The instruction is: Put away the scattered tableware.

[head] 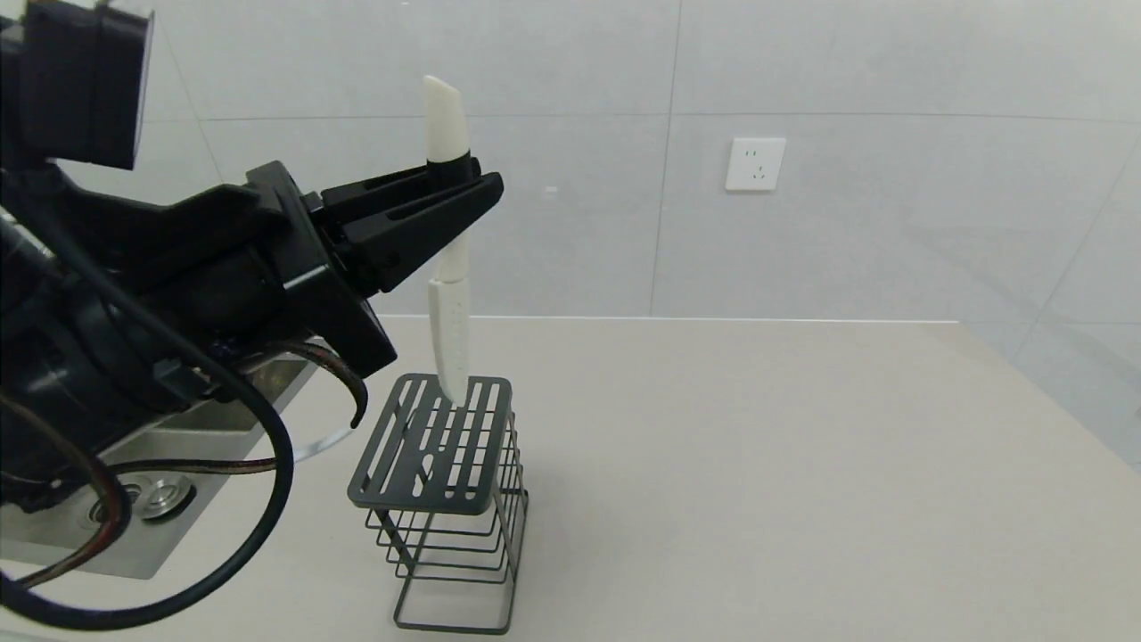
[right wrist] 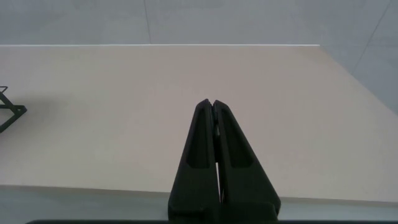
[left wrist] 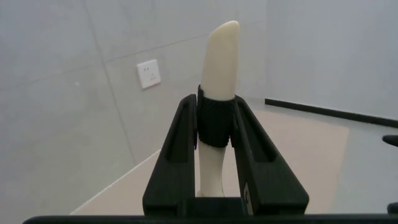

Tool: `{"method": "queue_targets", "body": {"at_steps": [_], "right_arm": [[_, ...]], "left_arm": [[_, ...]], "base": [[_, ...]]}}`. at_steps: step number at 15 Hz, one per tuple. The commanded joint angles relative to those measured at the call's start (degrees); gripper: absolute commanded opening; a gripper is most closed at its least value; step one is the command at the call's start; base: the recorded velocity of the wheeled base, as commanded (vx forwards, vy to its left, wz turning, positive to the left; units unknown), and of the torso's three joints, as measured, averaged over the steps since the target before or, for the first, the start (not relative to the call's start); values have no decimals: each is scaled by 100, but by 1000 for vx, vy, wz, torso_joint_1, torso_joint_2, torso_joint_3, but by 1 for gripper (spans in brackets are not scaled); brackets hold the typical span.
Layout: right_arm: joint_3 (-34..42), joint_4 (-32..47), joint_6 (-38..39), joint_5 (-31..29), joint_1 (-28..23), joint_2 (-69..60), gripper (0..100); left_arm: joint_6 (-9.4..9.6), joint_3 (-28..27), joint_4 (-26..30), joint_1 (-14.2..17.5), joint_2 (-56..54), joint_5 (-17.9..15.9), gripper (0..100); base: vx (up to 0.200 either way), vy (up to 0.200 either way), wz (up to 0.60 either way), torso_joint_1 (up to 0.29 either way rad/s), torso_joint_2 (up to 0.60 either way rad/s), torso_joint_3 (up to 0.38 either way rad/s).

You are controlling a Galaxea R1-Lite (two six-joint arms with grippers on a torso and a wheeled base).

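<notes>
The right gripper (right wrist: 212, 106) is hanging over a beige countertop (right wrist: 112, 137), its two black fingers pressing flat against each other. A corner of a dark wire frame (right wrist: 11, 112) is poking in at the edge of view, well apart from the gripper. A grey tiled wall (right wrist: 249, 22) is rising behind the counter.

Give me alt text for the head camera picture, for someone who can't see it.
The left pincer grips a white knife upright, its blade tip at the slotted top of a dark wire rack on a beige counter. A steel sink lies to the left.
</notes>
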Motion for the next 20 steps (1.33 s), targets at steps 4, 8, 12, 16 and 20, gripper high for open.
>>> {"method": "queue_targets", "body": {"at_steps": [4, 8, 12, 16, 20], "right_arm": [[1, 0, -27, -5, -1, 9, 0], [1, -9, -79, 4, -1, 9, 0], [1, 0, -62, 13, -1, 9, 0], [1, 0, -53, 13, -1, 9, 0], [1, 0, -27, 13, -1, 9, 0]], "left_arm": [[35, -287, 28, -840, 439, 1924, 0], [-510, -129, -798, -391, 1081, 1977, 0], [-536, 416, -1598, -295, 1300, 1959, 0], [-123, 943, -1888, -233, 1037, 1862, 0], [-123, 776, -1914, -93, 1292, 1862, 0]], "base": [[0, 0, 0, 0, 0, 0], [0, 0, 0, 0, 0, 0], [0, 0, 0, 0, 0, 0], [0, 0, 0, 0, 0, 0], [0, 0, 0, 0, 0, 0]]}}
